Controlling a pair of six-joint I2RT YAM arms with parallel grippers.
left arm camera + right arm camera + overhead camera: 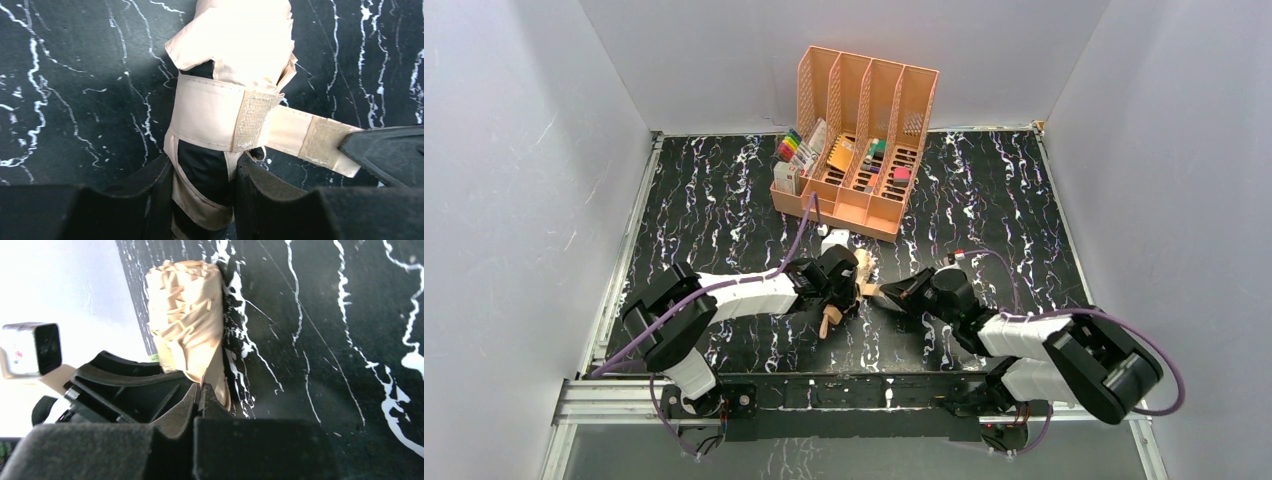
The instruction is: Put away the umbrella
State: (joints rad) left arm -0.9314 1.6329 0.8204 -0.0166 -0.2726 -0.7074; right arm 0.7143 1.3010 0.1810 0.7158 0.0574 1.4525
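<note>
The folded umbrella (862, 270) lies mid-table, tan with black patches, its cream handle (827, 320) pointing toward the arms. My left gripper (202, 172) is shut on the rolled canopy (235, 45), a finger pressing each side. A tan closing strap (290, 132) wraps the roll, and its Velcro end sticks out to the right. My right gripper (202, 390) is shut on that strap end, jaws pinched together next to the roll (187, 315). In the top view the right gripper (876, 291) meets the umbrella from the right.
A peach file organizer (856, 140) with markers and small items stands at the back centre. A small white wrist camera sits just behind the left gripper. White walls enclose the black marbled table (724, 200) on three sides.
</note>
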